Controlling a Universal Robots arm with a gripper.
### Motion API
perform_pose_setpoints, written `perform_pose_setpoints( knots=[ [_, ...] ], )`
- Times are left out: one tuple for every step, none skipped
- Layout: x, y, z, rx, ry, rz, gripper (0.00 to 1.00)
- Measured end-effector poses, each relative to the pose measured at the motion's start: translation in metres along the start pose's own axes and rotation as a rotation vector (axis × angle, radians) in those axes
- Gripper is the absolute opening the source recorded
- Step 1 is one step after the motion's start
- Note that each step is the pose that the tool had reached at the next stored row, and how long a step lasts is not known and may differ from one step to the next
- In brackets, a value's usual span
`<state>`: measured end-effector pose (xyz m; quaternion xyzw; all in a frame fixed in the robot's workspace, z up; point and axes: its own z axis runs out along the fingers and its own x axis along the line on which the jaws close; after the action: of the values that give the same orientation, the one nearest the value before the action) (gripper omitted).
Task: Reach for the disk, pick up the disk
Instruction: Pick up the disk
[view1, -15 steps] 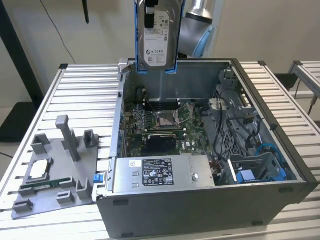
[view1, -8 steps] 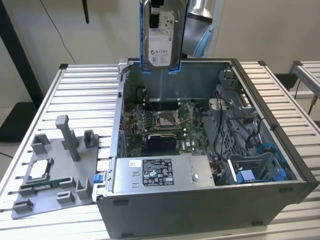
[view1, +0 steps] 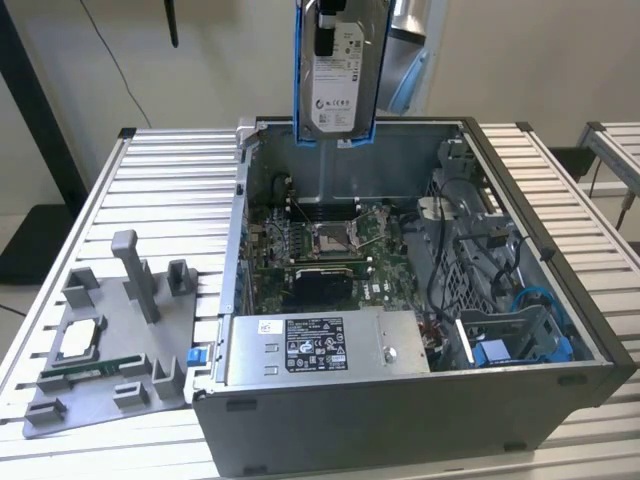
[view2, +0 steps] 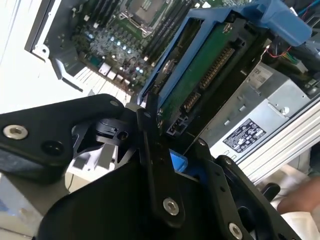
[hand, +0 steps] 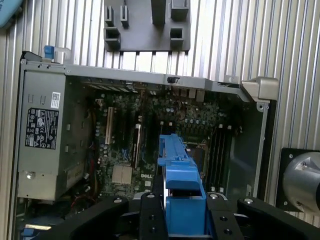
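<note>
Disk (view1: 335, 80) hangs clear above open case (view1: 560, 300). Pincer (hand: 184, 220) clamped on its blue frame. Pickup looks done.

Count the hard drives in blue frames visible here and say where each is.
1: the disk, clamped in the gripper, hangs above the open computer case. Another blue frame sits in the case's bay at the exterior view's right; whether it holds a drive is hidden.
</note>
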<state>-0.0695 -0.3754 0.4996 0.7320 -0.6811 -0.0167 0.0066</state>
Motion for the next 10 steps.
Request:
perform_pose_setpoints(
  knots=[
    [0.0002,-0.0026,-0.0001,0.0000,0.0000,0.000,0.00],
    [0.0004,-0.0054,-0.0002,-0.0001,0.0000,0.000,0.00],
    [0.0006,-0.0081,-0.0003,-0.0002,0.0000,0.000,0.00],
    [0.0008,-0.0109,-0.0004,-0.0002,0.0000,0.000,0.00],
    [0.0010,-0.0137,-0.0005,-0.0003,0.0000,0.000,0.00],
    [0.0012,-0.0165,-0.0006,-0.0004,0.0000,0.000,0.00],
    [0.0014,-0.0192,-0.0007,-0.0004,0.0000,0.000,0.00],
    [0.0016,-0.0218,-0.0007,-0.0004,0.0000,0.000,0.00],
    [0.0018,-0.0244,-0.0008,-0.0004,0.0000,0.000,0.00],
    [0.0020,-0.0271,-0.0009,-0.0005,0.0000,0.000,0.00]
  ],
)
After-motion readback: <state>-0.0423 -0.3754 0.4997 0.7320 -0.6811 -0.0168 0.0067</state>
